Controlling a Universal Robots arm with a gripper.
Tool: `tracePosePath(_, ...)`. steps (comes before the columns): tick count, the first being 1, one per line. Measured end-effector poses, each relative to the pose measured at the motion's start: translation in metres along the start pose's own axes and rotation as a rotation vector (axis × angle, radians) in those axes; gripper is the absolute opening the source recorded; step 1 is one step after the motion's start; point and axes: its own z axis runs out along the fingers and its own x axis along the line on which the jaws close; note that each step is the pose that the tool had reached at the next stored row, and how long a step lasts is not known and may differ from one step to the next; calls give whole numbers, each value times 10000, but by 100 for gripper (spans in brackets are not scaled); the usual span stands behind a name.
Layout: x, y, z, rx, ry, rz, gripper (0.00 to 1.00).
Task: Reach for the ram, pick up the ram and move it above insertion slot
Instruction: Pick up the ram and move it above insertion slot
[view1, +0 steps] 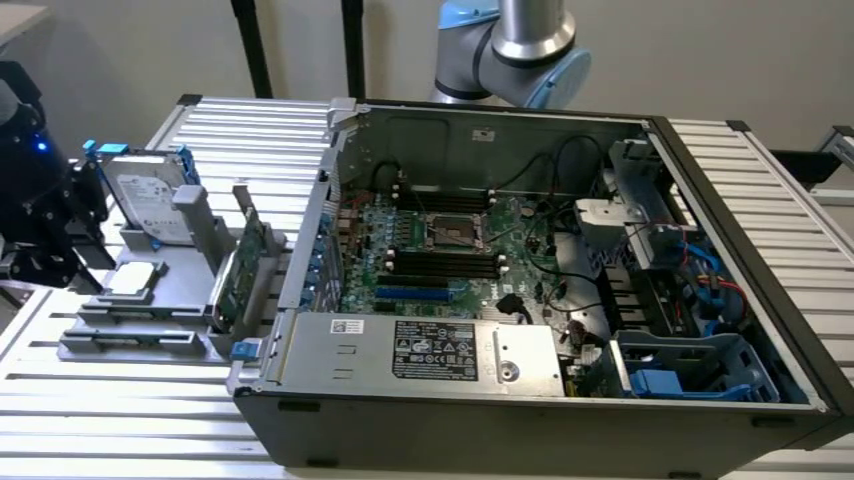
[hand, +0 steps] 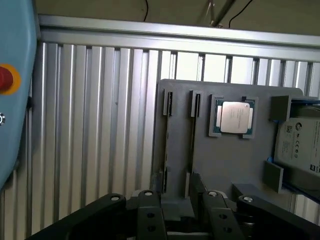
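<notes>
gripper (hand: 181, 206), jaws parted, empty; ram (hand: 193, 145) stands edge-on in grey holder (hand: 225, 165) just ahead, long axis running away from it.

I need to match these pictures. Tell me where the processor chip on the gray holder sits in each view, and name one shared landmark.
Exterior view: the processor chip lies flat on the gray holder at the exterior view's left, in front of the upright hard drive.
Wrist view: the processor chip sits in a square recess of the gray holder, between two narrow slots and the hard drive.
Shared landmark: the hard drive.
</notes>
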Motion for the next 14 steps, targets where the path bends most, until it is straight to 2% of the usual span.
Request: tracePosePath(14, 9, 9, 254, -1, 1, 3, 36)
